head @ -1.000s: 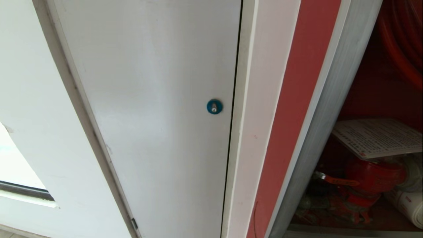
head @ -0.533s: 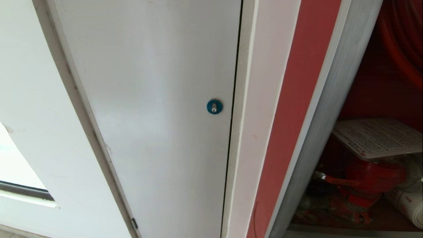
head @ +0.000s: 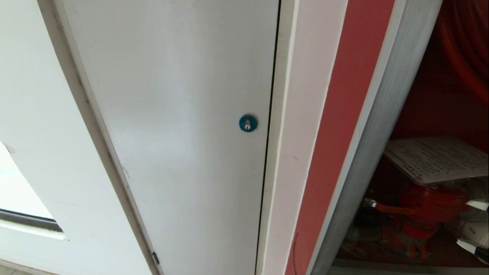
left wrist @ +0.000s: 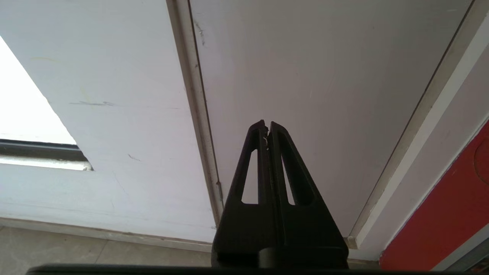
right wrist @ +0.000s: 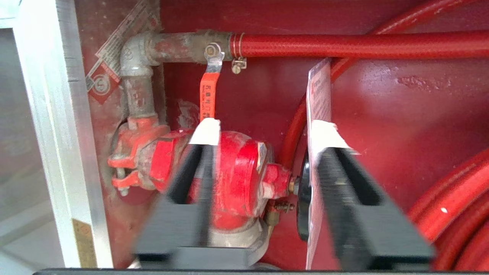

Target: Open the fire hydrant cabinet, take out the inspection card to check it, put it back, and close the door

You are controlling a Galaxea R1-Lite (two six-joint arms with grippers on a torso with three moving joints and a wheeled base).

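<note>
**Q:** What has changed in the last second?

**A:** My right hand [head: 475, 225] has entered the head view at its lower right edge, its two white-tipped fingers now showing inside the fire hydrant cabinet [head: 382, 114]. A second ago that corner held only the red valve [head: 431, 204] and the white rolled hose [head: 471, 233]. The inspection card [head: 437, 158] lies where it lay, flat above the valve.

**Q:** And the wrist cameras?

**A:** The right wrist view gives what the head view cannot: my right hand [right wrist: 267, 133] spread wide, holding nothing, one finger before the red valve [right wrist: 233, 172], the other just beside the inspection card [right wrist: 319, 95], seen edge-on there. Whether that finger touches the card, I cannot tell. It also shows the grey pipe elbow [right wrist: 133, 57], an orange valve handle and the red hose [right wrist: 344, 44] along the back wall.

**Q:** The left side?

**A:** Only its own wrist view shows my left hand [left wrist: 266, 126], fingers pressed together, empty, parked before the pale grey panel [left wrist: 324, 76]. The head view adds that panel's blue round lock [head: 248, 123].
</note>
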